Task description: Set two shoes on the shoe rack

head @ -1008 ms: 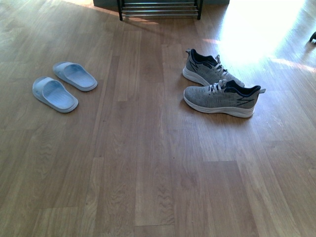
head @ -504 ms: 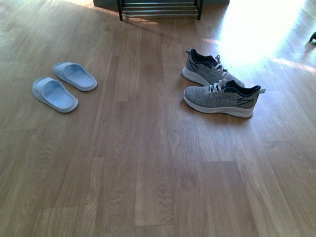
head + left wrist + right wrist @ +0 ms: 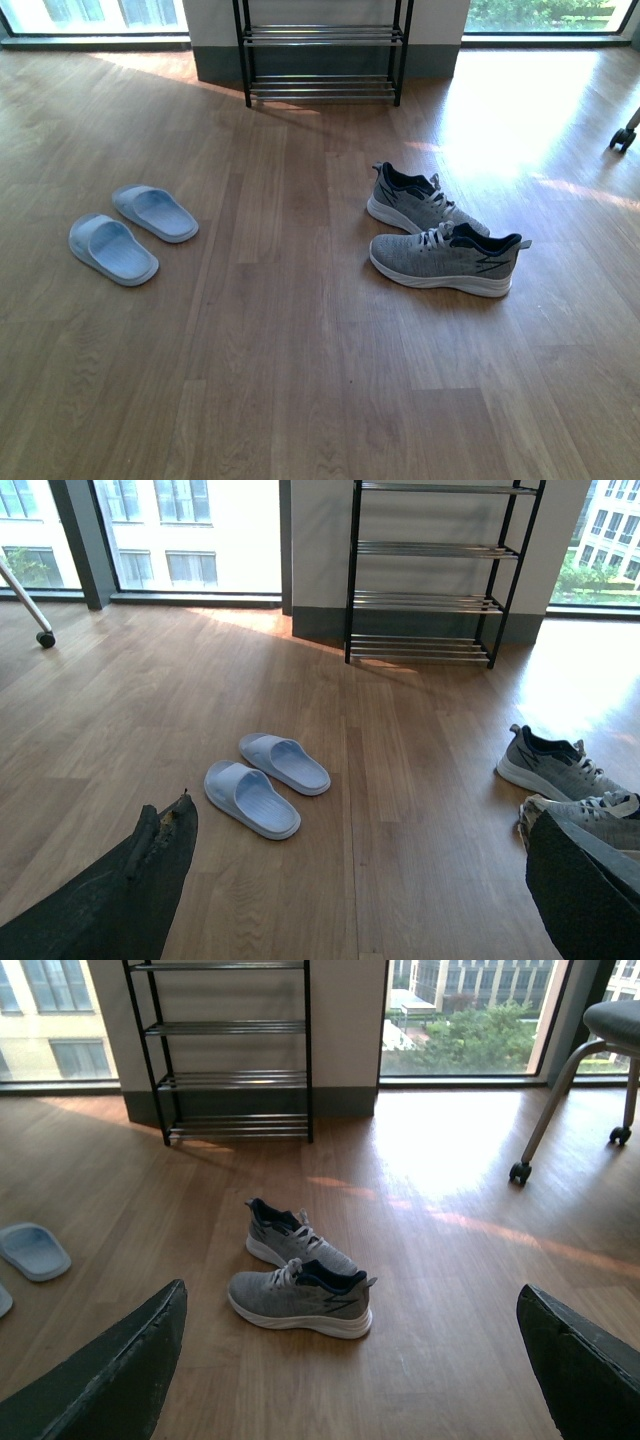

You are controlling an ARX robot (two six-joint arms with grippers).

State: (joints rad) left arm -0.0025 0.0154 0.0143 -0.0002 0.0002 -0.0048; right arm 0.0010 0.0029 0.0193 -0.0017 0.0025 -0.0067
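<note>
Grey knit, the near sneaker point(image 3: 445, 262) and far sneaker point(image 3: 418, 205) lie just beside each other, right of centre in the front view, not yet lifted. The shoe rack point(image 3: 320, 34) stands top centre. The left gripper point(image 3: 357, 815) and right gripper point(image 3: 350, 1290) gape wide and empty, presumably ready to grasp.

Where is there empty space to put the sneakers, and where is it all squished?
The tiers of the shoe rack look bare. Wide floor lies open between the blue slippers and the grey sneakers. It is crowded only where the two sneakers sit close together.
</note>
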